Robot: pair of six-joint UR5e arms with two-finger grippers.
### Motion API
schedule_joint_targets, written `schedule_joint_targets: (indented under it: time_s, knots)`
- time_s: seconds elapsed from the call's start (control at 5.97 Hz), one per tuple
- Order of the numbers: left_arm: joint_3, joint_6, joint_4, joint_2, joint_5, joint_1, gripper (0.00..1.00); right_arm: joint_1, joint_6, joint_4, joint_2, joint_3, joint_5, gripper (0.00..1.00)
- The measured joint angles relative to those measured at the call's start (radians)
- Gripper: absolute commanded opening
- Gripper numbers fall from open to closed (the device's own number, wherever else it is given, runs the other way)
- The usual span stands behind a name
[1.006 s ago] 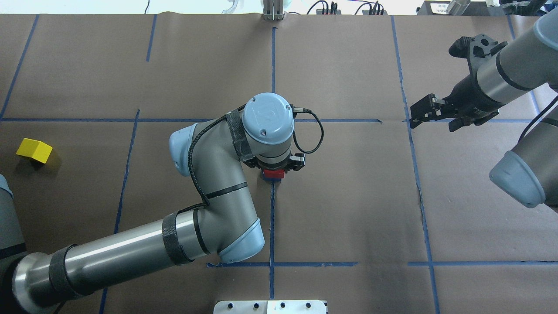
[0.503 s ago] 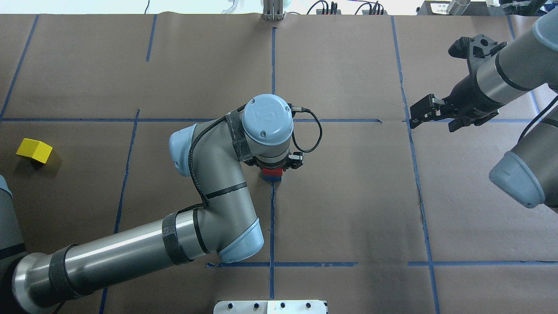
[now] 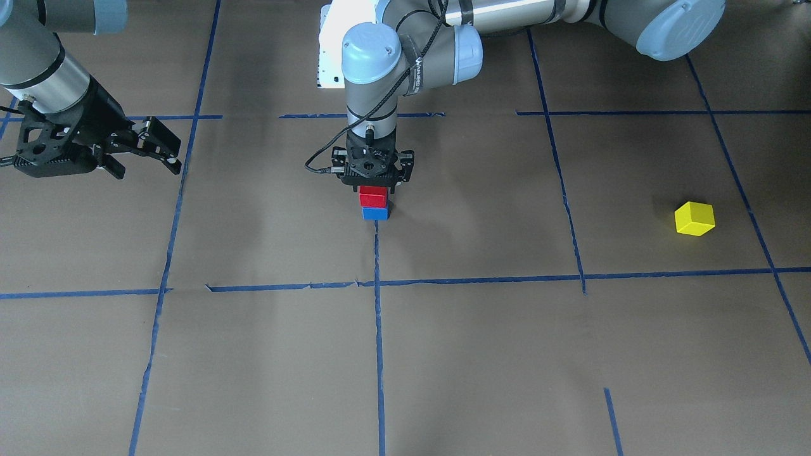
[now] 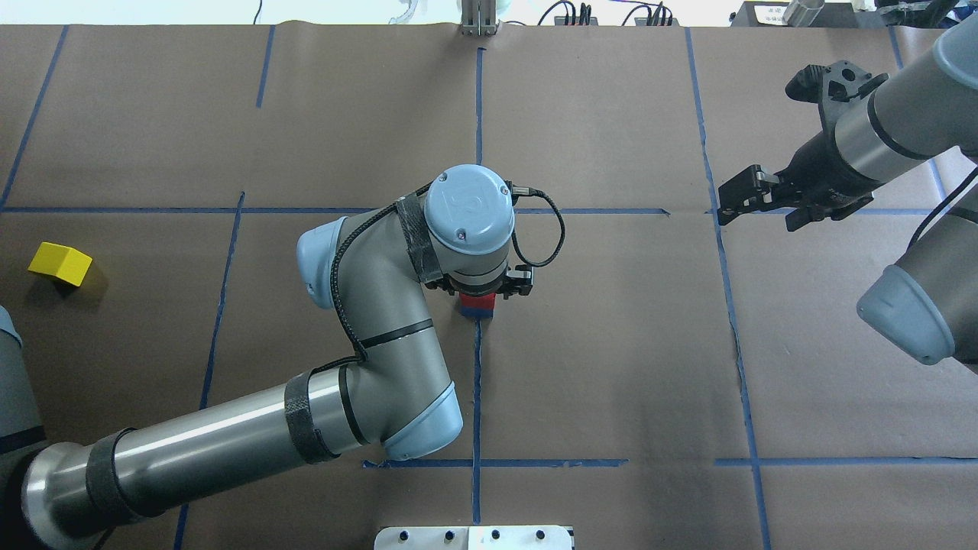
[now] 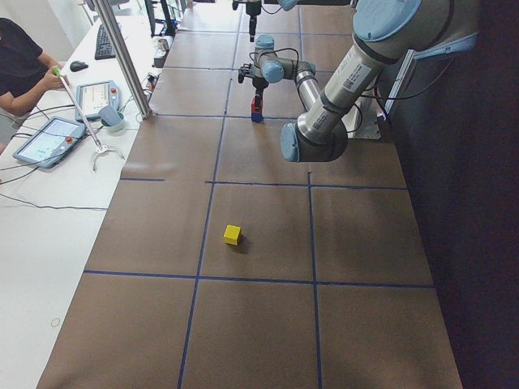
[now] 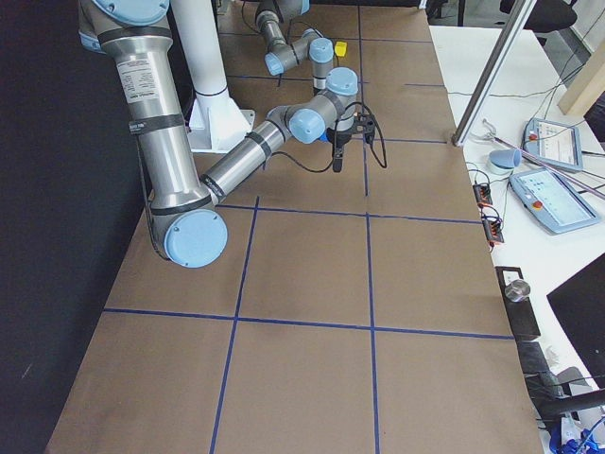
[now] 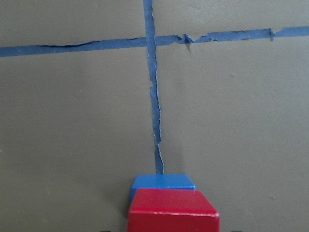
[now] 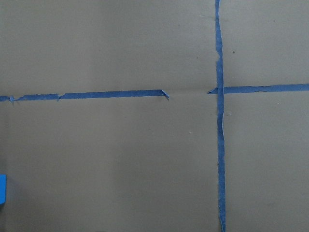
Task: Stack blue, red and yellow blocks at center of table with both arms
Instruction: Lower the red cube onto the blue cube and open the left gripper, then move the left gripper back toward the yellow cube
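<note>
You had the left claw (image 3: 374,187) pointing straight down over the centre of the worktop (image 4: 611,367). It had just let go of the red block (image 3: 372,197): fingers opening away from two of its sides. Red sat on the blue block (image 3: 376,213), edges near flush in the front view. The stack was on the centre tape line (image 7: 153,111).

Your next move turned on the yellow block (image 4: 59,263). It lay alone near the worktop's edge on the robot's left, well apart from the stack and a touch nearer the operators' edge. From the left claw that was a plain sideways run toward that edge.

The right claw (image 4: 756,216) hung empty with fingers apart near the opposite edge. The stack and the left arm (image 4: 229,428) were between it and yellow, so the left arm was clearly the nearer, I'd say.

Yellow looked about cubic, with no long axis to pick. Its faces sat skewed to the tape lines, so you'd likely have needed a wrist turn before closing. With red released, you needed a straight lift first, or I'd have expected the stack to shift.
</note>
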Motion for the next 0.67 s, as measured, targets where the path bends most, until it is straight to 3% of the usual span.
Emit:
schedule_joint_targets:
  time_s: [0.34,0.5,0.67]
  knots:
    - [-0.050,-0.009,0.005,0.006,-0.003,-0.025,1.00,0.000,0.001,0.000,0.000,0.001,0.000,1.00]
    - [-0.121,0.010,0.012,0.045,-0.007,-0.062,1.00,0.000,0.002,0.000,0.000,0.000,0.000,1.00]
    - [-0.233,0.088,0.015,0.149,-0.018,-0.110,1.00,0.000,0.005,0.000,0.000,0.002,-0.001,1.00]
